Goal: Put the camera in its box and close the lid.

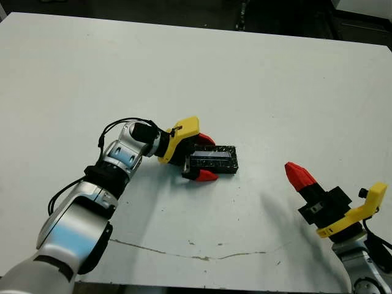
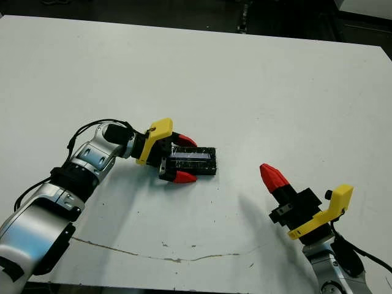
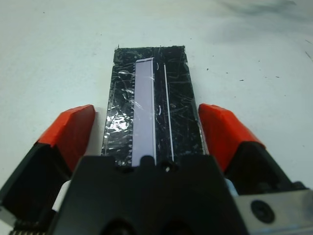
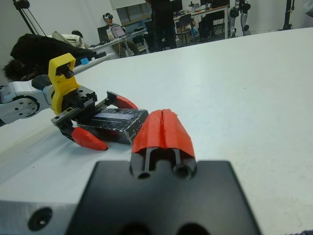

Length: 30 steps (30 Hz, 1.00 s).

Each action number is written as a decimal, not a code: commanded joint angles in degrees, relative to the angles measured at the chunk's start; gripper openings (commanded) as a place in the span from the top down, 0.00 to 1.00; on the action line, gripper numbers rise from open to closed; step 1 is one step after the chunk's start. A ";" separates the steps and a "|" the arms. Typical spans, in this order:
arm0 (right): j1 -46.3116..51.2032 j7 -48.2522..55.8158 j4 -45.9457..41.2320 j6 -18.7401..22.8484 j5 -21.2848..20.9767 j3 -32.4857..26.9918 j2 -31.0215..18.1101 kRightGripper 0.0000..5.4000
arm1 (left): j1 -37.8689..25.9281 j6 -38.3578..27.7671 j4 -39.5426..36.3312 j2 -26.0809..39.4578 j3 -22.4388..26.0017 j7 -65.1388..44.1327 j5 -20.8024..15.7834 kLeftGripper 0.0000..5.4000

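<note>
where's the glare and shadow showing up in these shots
Left wrist view: wrinkled glare and a pale printed strip on the glossy lid. Left eye view: a soft shadow on the table beside the right gripper. Right wrist view: the background room looks soft.

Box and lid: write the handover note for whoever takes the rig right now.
Left gripper: open, its fingers either side of the lid, a gap showing on the left side only.
Right gripper: shut, empty, raised off to the right.
Box: mid-table, lid lying flat on top of it.
Camera: not in view; probably under the lid, unconfirmed.
Done: lid looks on.
Left: check that the lid is seated, then back the left gripper away.
</note>
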 commanded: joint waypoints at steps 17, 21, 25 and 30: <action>0.22 -0.95 -0.74 0.78 -0.28 0.27 -0.52 1.00 | 8.54 1.52 -5.82 4.89 3.13 -3.09 -4.55 0.00; 0.14 -0.81 -0.75 1.21 0.17 0.30 -0.58 1.00 | 10.70 4.22 -7.55 7.64 4.64 -3.20 -5.99 0.00; 0.09 -0.55 -0.54 0.98 0.15 0.12 -0.73 1.00 | 12.46 5.64 -8.53 10.33 5.55 -3.16 -6.50 0.00; -0.50 0.81 0.86 0.13 0.47 -0.15 -0.44 1.00 | 14.04 5.63 -8.58 12.41 6.90 -2.86 -7.12 0.00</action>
